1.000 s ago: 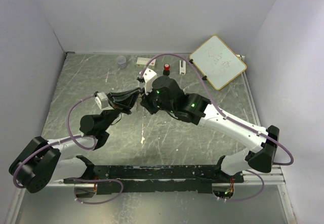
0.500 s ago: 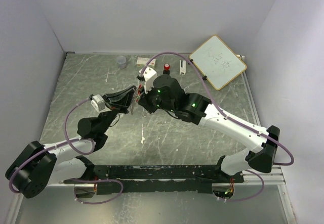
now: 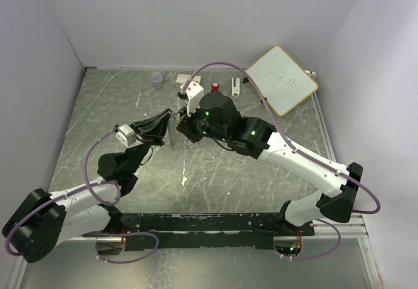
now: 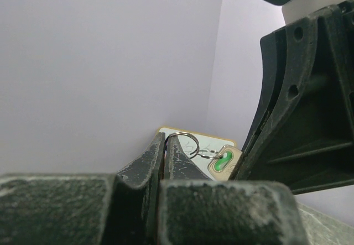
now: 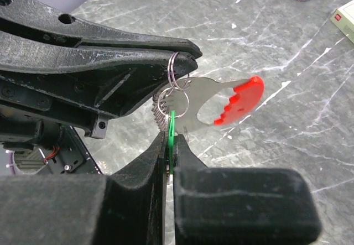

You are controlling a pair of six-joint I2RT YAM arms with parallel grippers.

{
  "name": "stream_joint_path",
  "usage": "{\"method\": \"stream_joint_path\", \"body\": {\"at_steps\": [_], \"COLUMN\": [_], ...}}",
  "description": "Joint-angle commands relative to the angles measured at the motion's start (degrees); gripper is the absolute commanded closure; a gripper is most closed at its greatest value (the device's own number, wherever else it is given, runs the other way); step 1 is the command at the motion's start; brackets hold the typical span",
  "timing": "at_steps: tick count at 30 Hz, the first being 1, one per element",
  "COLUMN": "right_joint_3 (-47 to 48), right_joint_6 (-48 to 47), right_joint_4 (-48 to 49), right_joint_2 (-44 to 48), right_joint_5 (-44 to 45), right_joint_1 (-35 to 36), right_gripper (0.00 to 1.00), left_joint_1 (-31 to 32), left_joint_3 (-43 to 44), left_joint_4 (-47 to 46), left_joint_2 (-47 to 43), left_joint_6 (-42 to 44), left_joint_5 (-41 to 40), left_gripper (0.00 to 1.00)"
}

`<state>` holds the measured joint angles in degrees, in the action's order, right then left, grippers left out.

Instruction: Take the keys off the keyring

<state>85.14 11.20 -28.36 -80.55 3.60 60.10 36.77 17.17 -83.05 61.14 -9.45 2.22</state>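
Two claws meet tip to tip in the air above the middle of the surface point(image 3: 98, 106), well forward of the arm bases. The right claw point(image 5: 169, 145) is pinched narrow on the green key point(image 5: 171, 124), gripping it edge-on between its fingers. Just beyond it, the left claw point(image 4: 166, 151) is closed tight on the keyring point(image 5: 173, 67), with the thin wire loop standing out of its tips. This looks like a split of labour: one claw anchors the ring so that the other can work its key round the coil and off.

The red-tipped key point(image 5: 243, 98) hangs free from the ring, its silver blade lying just beside the green key. It is likely to swing or snag while the green one is turned. The right claw's bulky housing also sits close against the left claw, which leaves little room to twist.

Farther back on the surface, well apart from the work, stand a small clear cup point(image 3: 157, 79), a white box point(image 3: 187, 79) and a red-and-black knob point(image 3: 215, 87). A whiteboard point(image 3: 282, 80) lies at the far right corner. None of these blocks the claws.
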Motion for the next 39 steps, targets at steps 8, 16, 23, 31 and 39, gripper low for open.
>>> {"method": "stream_joint_path", "body": {"at_steps": [8, 16, 23, 31, 39], "right_joint_3": [5.1, 8.0, 11.2, 14.7, 15.8], "right_joint_6": [-0.5, -1.7, -3.3, -5.3, -7.2], "right_joint_4": [-8.9, -10.9, -11.7, -12.2, -11.4], "right_joint_2": [2.0, 3.0, 2.8, 1.2, 0.2], "right_joint_5": [-2.7, -0.5, 1.8, 2.1, 2.5], "right_joint_1": [0.6, 0.6, 0.7, 0.6, 0.7], "right_gripper": [1.00, 1.00, 1.00, 1.00, 1.00], "left_joint_1": [-1.3, -1.3, -1.3, -1.3, -1.3], "left_joint_3": [1.5, 1.5, 1.2, 1.4, 2.5], "left_joint_4": [4.6, 7.2, 9.6, 12.4, 15.8], "left_joint_2": [-0.5, -0.5, -1.0, -0.7, -0.3], "left_joint_6": [9.0, 11.9, 11.7, 10.0, 8.8], "left_joint_5": [-17.2, -19.6, -17.4, -13.4, -7.3], "left_gripper": [0.93, 0.93, 0.93, 0.93, 0.93]}}
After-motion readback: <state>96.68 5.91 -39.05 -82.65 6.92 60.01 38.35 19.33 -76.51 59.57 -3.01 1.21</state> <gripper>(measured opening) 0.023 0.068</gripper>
